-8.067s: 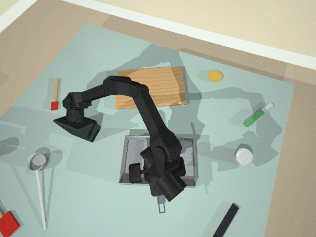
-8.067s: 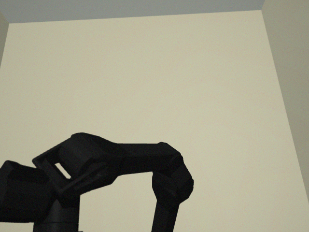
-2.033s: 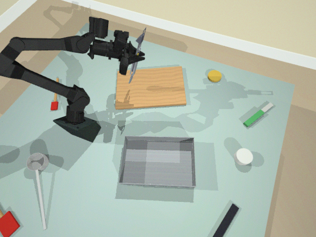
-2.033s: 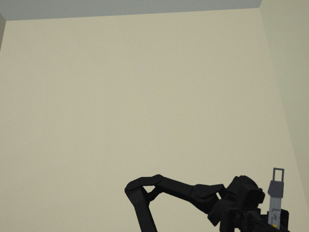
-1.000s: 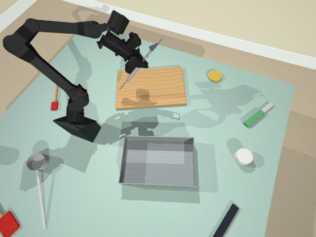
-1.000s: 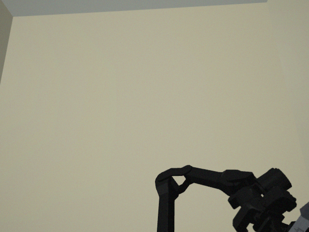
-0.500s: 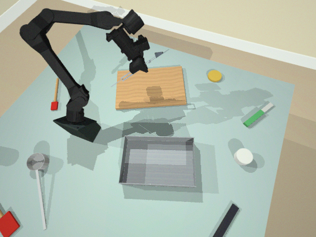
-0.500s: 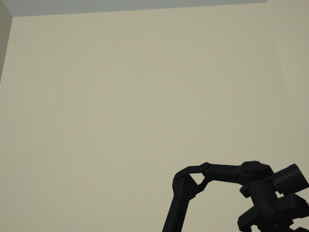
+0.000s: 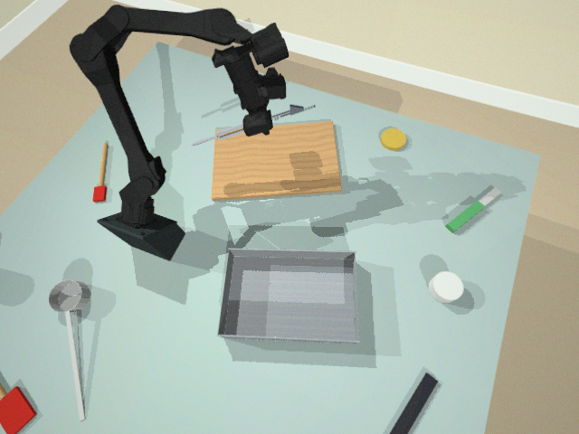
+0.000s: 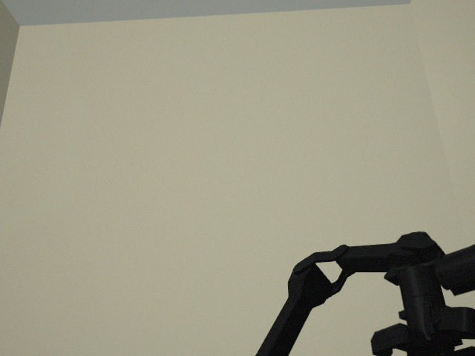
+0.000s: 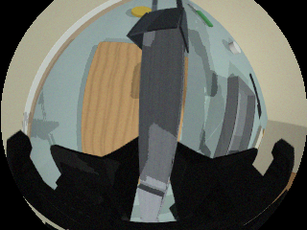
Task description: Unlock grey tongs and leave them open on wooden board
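Observation:
The grey tongs (image 9: 295, 110) (image 11: 160, 86) are held in the air over the back edge of the wooden board (image 9: 276, 149) (image 11: 107, 96). They lie nearly level in the top view, with the dark hinge block and wire loop to the right and the thin tips to the left. My gripper (image 9: 260, 128) (image 11: 153, 140) is shut on the tongs around their middle, with a finger on each side. The arms look close together; the lock's state cannot be told. The roasting tin (image 9: 289, 254) (image 11: 233, 105) stands in front of the board with nothing in it. The exterior view shows no tongs.
A yellow disc (image 9: 393, 138) (image 11: 141, 11) lies right of the board. A green and white tool (image 9: 465, 216) and a white cylinder (image 9: 446, 286) are farther right. A small red brush (image 9: 99, 193) and a long-handled strainer (image 9: 70, 297) are at the left. A dark bar (image 9: 415, 401) lies front right.

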`<state>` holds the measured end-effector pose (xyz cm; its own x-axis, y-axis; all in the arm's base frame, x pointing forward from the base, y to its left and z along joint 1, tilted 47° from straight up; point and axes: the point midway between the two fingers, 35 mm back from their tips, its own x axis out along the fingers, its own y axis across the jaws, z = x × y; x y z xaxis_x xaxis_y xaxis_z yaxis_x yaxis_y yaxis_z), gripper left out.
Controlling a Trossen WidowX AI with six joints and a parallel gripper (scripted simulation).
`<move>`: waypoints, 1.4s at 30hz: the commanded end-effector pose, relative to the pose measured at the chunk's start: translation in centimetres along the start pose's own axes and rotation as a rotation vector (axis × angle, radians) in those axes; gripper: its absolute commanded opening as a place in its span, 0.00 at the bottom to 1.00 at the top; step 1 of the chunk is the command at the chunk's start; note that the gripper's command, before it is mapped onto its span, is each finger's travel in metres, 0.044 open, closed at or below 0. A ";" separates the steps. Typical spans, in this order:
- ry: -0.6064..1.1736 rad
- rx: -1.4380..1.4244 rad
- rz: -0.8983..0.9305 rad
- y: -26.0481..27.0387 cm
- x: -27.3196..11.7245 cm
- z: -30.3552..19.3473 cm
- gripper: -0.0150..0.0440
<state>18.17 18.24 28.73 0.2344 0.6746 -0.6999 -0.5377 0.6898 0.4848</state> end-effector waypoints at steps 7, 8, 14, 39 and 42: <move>0.131 0.054 0.104 0.4 -0.5 0.8 0.00; 0.141 0.061 0.115 0.4 -0.5 0.9 0.00; 0.195 0.105 0.179 0.5 -0.8 1.4 0.00; 0.204 0.107 0.182 0.7 1.3 1.4 0.00; 0.205 0.106 0.182 0.7 1.8 1.4 0.00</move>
<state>19.21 20.09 28.99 -0.0351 0.7334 -0.6789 -0.4704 0.5872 0.6587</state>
